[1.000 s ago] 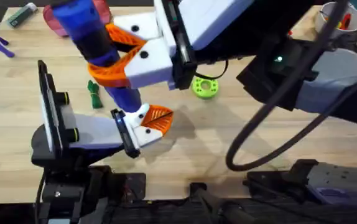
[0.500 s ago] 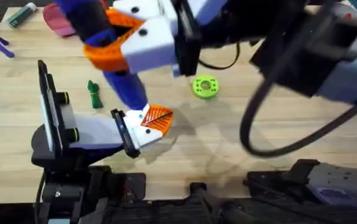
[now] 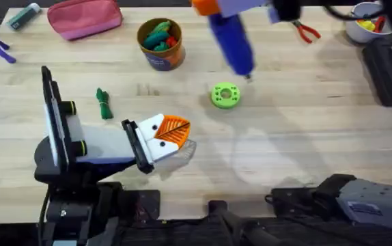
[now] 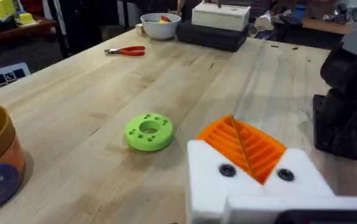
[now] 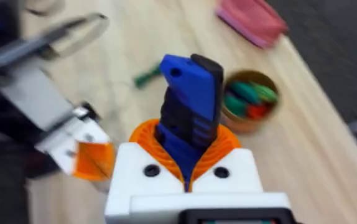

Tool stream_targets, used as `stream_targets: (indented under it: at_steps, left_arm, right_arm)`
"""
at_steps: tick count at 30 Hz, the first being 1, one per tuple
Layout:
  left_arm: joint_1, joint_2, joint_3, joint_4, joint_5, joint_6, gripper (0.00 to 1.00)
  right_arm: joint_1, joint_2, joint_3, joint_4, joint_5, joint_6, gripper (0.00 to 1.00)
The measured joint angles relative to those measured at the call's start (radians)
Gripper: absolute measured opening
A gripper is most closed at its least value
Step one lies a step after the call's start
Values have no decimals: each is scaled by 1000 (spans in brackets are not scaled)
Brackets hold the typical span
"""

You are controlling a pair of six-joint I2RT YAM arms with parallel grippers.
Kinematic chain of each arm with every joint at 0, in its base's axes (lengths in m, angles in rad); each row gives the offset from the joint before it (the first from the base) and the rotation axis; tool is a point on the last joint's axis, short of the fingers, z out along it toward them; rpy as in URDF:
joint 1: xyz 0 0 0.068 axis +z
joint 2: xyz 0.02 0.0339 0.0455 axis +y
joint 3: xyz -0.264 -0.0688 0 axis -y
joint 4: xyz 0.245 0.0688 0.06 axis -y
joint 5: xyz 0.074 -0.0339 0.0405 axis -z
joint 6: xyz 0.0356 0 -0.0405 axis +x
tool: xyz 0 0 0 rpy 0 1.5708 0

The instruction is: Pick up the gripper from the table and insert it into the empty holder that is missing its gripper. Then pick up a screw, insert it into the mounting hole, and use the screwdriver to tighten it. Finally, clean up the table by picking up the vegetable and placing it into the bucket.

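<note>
Right hand (image 5: 188,168) is clamped on the screwdriver (image 3: 231,39), orange pads pinching the blue body, held high above the far side of the worktop (image 3: 305,137) with its bit pointing down near the green disc (image 3: 225,95). Left hand (image 3: 165,137) lies low on the worktop near its base, pads pressed together, nothing between them. Both white blocks there carry orange tips, so the gripper and holder steps look finished, and screw driving looks done or nearly so; whether the screw is fully seated cannot be told. Vegetable (image 3: 103,104) lies loose on the wood just beyond the left hand, well apart from the bucket (image 3: 160,44), which stands at the far side already stuffed with green and red toys. Risks: the screwdriver is tall and top-heavy in a narrow pinch, so a fast swing could let it pivot or slip and drop on the disc or bucket. Setting it down carelessly could roll it. The vegetable is small and knobbly, easy to miss or squirt out of the pads. With the bucket crowded, a dropped vegetable may bounce off the contents and land back on the worktop.
</note>
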Motion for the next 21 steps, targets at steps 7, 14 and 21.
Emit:
stream_targets:
  at_steps: [7, 14, 21]
  left_arm:
    - [0, 0, 0, 0, 0, 0, 8]
    - [0, 0, 0, 0, 0, 0, 8]
    - [0, 0, 0, 0, 0, 0, 8]
  right_arm:
    - [-10, -11, 27, -203, 300, -170, 25]
    - [-32, 1, 27, -411, 486, -309, 25]
    - [-142, 98, -6, -491, 535, -339, 25]
